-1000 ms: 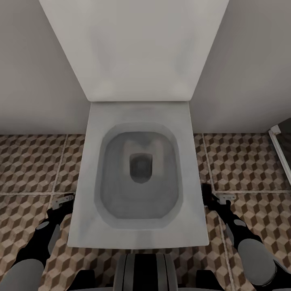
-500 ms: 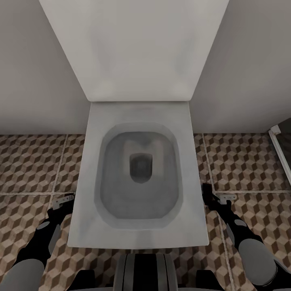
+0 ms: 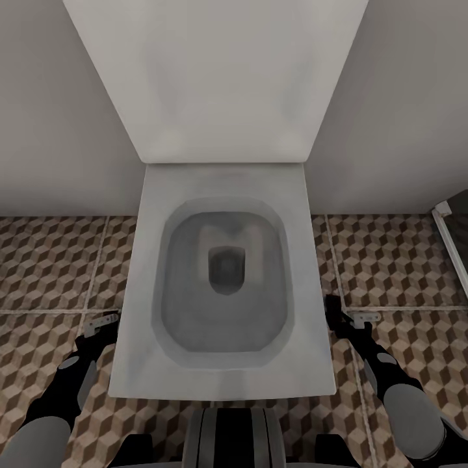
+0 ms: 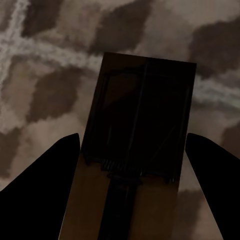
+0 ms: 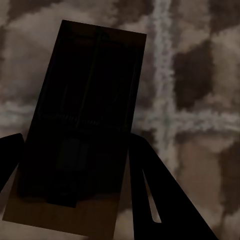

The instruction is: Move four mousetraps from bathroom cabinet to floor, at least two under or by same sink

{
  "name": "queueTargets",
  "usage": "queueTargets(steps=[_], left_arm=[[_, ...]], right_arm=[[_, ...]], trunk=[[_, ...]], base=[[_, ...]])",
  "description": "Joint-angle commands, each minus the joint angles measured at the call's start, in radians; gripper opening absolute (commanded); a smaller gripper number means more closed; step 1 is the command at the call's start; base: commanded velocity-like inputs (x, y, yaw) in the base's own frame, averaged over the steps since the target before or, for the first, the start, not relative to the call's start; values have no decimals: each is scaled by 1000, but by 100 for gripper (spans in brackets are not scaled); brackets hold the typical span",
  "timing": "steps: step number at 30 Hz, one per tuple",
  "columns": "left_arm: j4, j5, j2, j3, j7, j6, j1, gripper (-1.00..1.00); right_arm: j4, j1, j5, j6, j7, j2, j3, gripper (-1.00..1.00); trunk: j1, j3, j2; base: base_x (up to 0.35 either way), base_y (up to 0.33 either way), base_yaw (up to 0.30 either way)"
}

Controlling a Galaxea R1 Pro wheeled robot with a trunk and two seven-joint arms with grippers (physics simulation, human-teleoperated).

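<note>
— Patterned bathroom floor [image 3: 396,260] ran under a white toilet [image 3: 224,286], whose open bowl held nothing. Where were the tools?

— The left tool [image 4: 132,165] had its dark fingers [image 4: 42,190] standing on either side of a mousetrap [image 4: 137,150], a brown board with dark metal parts, above the tiles. The right tool [image 5: 75,165] likewise flanked a second mousetrap [image 5: 80,125]. Whether either clamped its board, I could not tell.

— And from the head?

— Both arms flanked the toilet, low near the floor.
</note>
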Motion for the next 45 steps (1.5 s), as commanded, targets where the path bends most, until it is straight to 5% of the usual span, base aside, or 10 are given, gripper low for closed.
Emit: queueTargets(steps=[1,2,3,33,34,45], left_arm=[[0,0,0,0,0,0,0,-100],[0,0,0,0,1,0,0,-100],[0,0,-1,0,1,0,0,-100],[0,0,-2,-1,2,-1,0,-100],[0,0,-2,-1,2,-1,0,100],[1,-2,-3,-3,-5,-2,0,100]], right_arm=[[0,0,-4,1,5,0,0,-100],[0,0,-4,1,5,0,0,-100],[0,0,-4,1,5,0,0,100],[0,0,-4,1,5,0,0,100],[0,0,-4,1,5,0,0,100],[0,0,-4,1,5,0,0,100]], trunk=[[0,0,0],[0,0,0],[0,0,0],[0,0,0],[0,0,0],[0,0,0]], base=[[0,0,0],[0,0,0],[0,0,0],[0,0,0],[0,0,0],[0,0,0]])
